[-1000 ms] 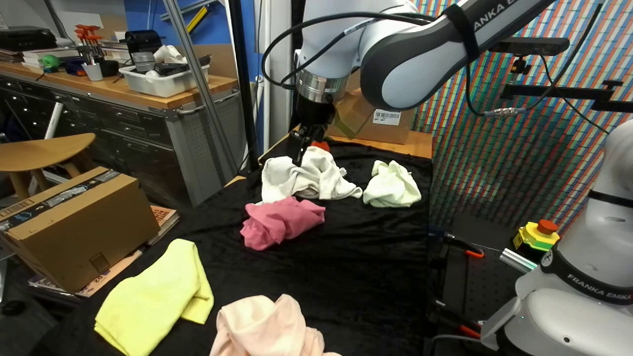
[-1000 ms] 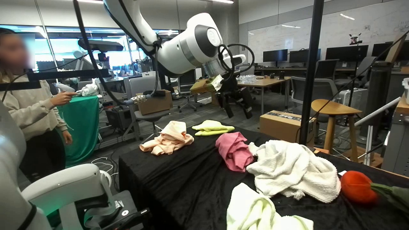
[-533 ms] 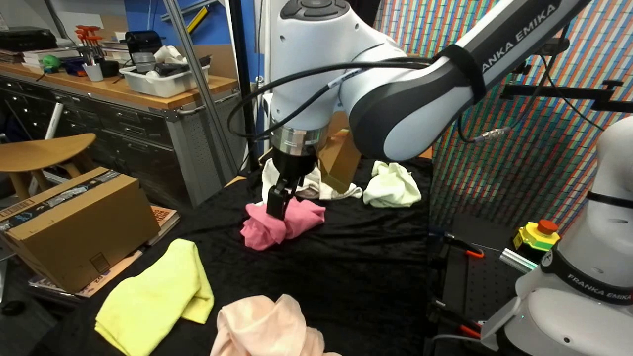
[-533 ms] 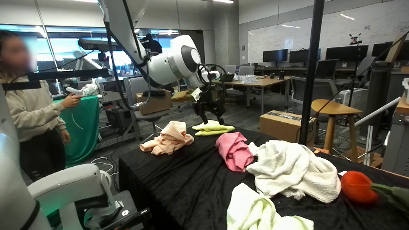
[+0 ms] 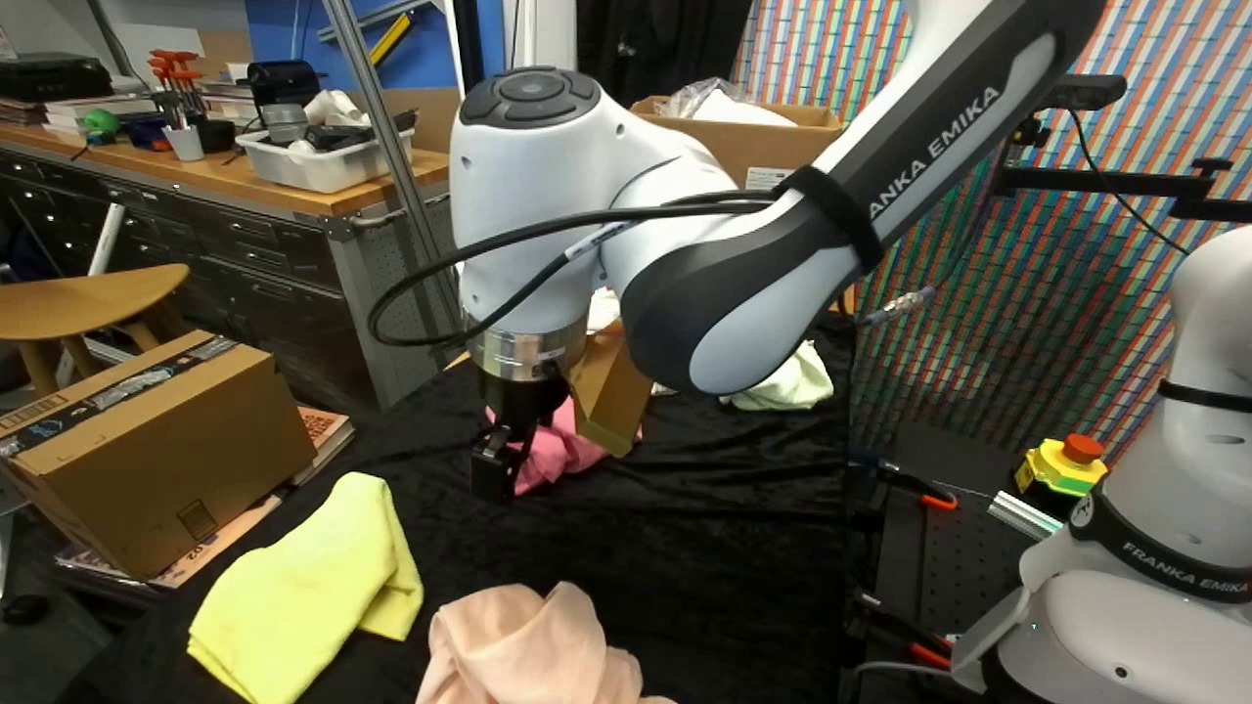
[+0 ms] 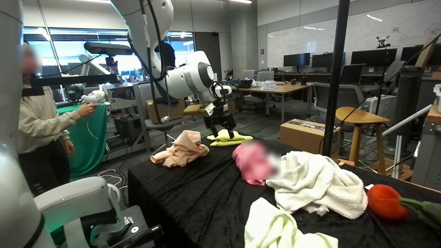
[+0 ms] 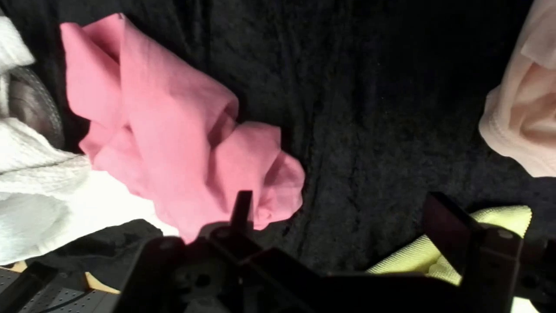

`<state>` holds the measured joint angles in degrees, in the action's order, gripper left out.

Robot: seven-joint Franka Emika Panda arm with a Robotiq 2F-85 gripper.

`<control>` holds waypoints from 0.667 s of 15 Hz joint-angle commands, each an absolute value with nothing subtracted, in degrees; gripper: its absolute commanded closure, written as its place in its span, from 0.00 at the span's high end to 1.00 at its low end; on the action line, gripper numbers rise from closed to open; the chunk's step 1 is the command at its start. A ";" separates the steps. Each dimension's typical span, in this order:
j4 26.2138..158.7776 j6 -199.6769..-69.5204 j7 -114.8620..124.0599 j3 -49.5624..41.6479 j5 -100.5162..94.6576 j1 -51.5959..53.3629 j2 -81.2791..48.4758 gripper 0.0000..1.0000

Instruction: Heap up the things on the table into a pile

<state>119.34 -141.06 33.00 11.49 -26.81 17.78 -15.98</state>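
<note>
gripper (image 7: pixel 339 198): in the wrist view, the jaws are standing wide apart; mostly bare table (image 7: pixel 347 143) is showing in the gap, and nothing is being held.
pink cloth (image 7: pixel 173 121): it is lying bunched on the table, touching the white cloth (image 7: pixel 43 165).
pale pink cloth (image 7: pixel 532 108): it is lying well apart, and the yellow cloth (image 7: pixel 408 256) is showing only partly, behind the gripper.
piling: the cloths are lying scattered, so the work seems to be standing at an early stage, between grasps; the next move is probably calling for lowering the spread jaws over a raised fold of some loose cloth, gripping it and carrying it to a shared spot.
yellow cloth (image 5: pixel 313 587): in an exterior view, it is lying folded near the table's edge, a cardboard box (image 5: pixel 166 460) standing beyond; pushing outward would be risking a fall.
arm (image 5: pixel 685 293): it is hiding most of the white cloth and part of the greenish-white cloth (image 5: pixel 797 381), while the gripper is hanging in front of the pink cloth.
table (image 5: pixel 729 548): bare fabric is stretching between the pink cloth and the robot's base (image 5: pixel 1125 616), apparently giving open room for dragging.
red-orange toy tulip (image 6: pixel 386 203): in an exterior view, it is resting just beside the white cloth; whether they are touching is hard to tell.
pale pink cloth (image 6: pixel 181 148): it is sitting near an edge, so lifting is looking safer than sliding.
black pole (image 6: pixel 336 79): it is rising behind the white cloth, seemingly narrowing the arm's room there.
</note>
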 commanded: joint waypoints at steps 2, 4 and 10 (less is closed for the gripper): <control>110.95 -139.34 32.20 9.78 -26.09 21.77 -21.91 1.00; 107.46 -138.39 31.80 9.50 -26.14 23.45 -24.10 1.00; 97.90 -136.56 31.14 8.29 -26.13 28.05 -30.79 1.00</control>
<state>104.45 -138.33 32.65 9.79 -26.80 25.43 -26.56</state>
